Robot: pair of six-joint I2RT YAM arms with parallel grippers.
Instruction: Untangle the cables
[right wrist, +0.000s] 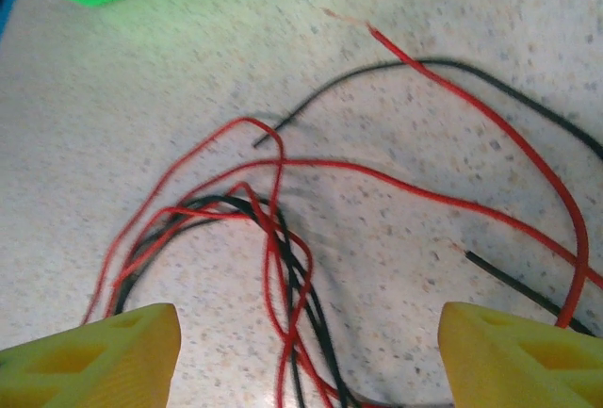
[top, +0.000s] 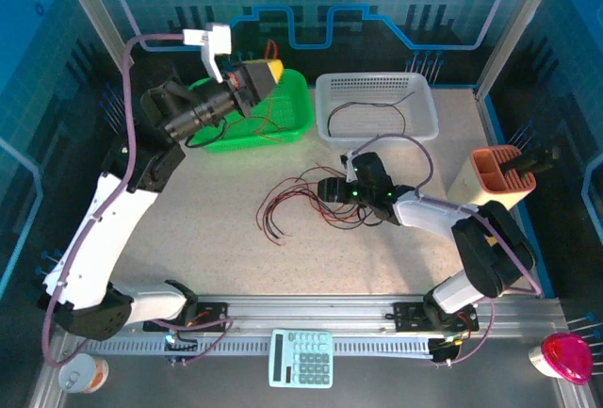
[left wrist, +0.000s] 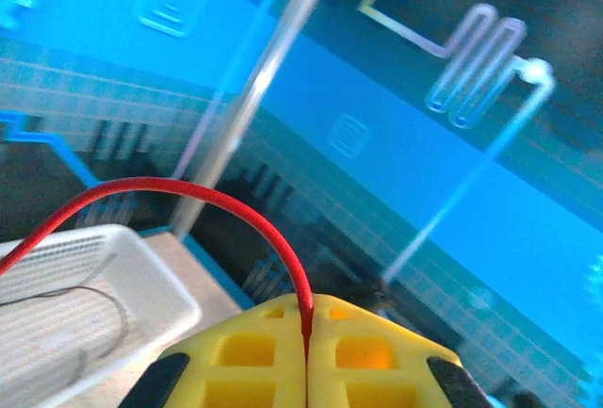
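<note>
Red and black cables, top view: tangled bunch on the table, near the green basket; long axis roughly left-right, free ends pointing left.
Left wrist view: left end effector clamped on one red strand arching up-left; likely mid-extraction.
Right wrist view: right end effector, jaws apart over crossings; next, isolate one strand.

**Colour rundown of the cable table**

The cables are a mix of red and black, on a pale tabletop with fine grey-brown speckles. There are 2 mesh baskets: a bright green basket and a white basket. The left gripper and right gripper both have yellow fingers. The backdrop is blue with lighter circuit-style lines. The calculator is pale teal.
</note>
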